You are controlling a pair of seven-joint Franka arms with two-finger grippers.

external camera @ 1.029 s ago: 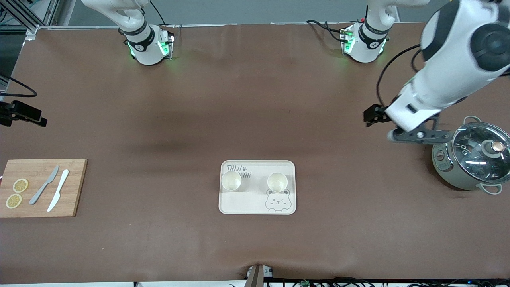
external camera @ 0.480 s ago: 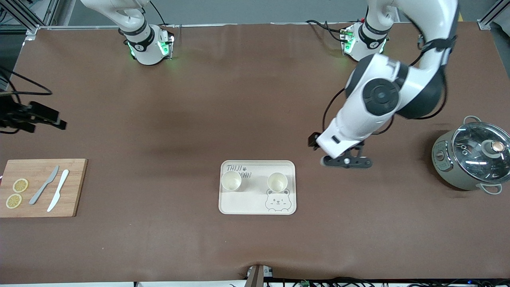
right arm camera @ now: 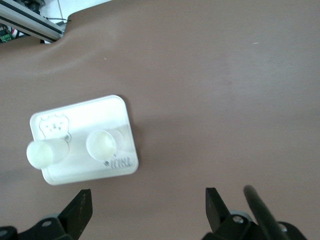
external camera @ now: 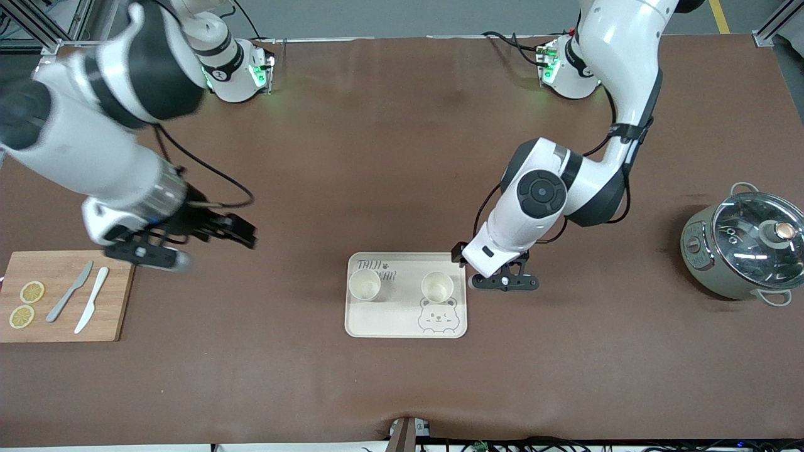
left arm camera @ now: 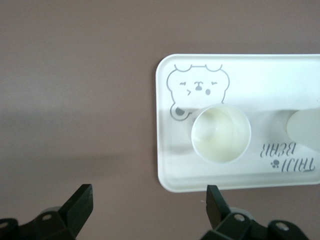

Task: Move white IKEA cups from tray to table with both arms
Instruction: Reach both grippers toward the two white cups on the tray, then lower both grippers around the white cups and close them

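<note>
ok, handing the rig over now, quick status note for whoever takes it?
Left gripper: open, empty, over the table just off the tray's edge at the left arm's end.
Right gripper: open, empty, over the cutting board's corner.
Both white cups stand upright on the tray.
Done: only the arms moved.
Left: each arm grasps the cup on its own end and sets it on the table.

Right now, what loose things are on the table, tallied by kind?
Cups: 2
Tray: 1
Cutting board: 1
Knives: 2
Lemon slices: 2
Pot with glass lid: 1
Total: 9
</note>
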